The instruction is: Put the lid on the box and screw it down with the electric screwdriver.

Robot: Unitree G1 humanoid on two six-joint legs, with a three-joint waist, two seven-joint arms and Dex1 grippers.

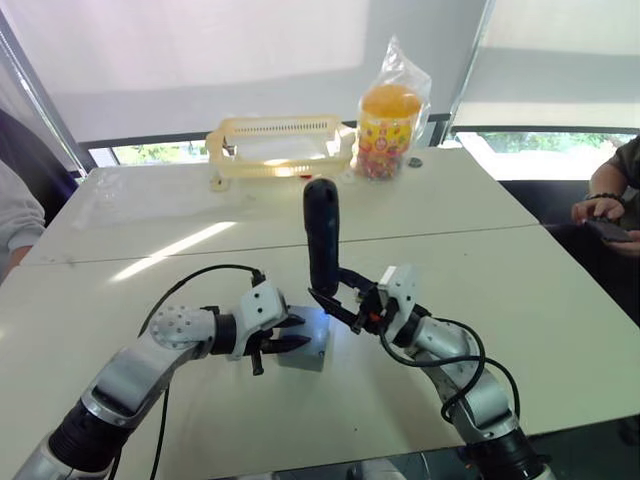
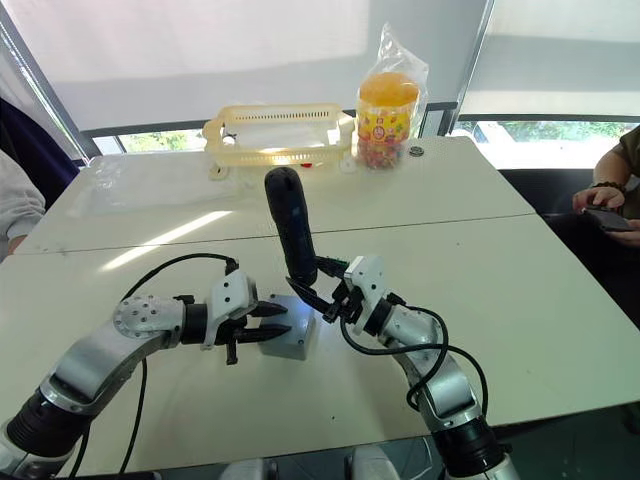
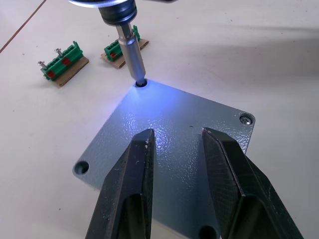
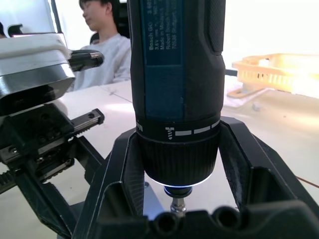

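Right gripper (image 1: pixel 345 302) is clamped around the electric screwdriver (image 1: pixel 322 235), held upright with its bit in a corner screw hole of the lid (image 3: pixel 169 149), which sits on the box (image 2: pixel 291 340). Left gripper (image 3: pixel 177 149) hovers over the lid, fingers apart, holding nothing.

Lid (image 3: pixel 169 144) on box (image 1: pixel 305 350) – electric screwdriver (image 1: pixel 322 235) upright at its corner; basket (image 1: pixel 280 145) behind.
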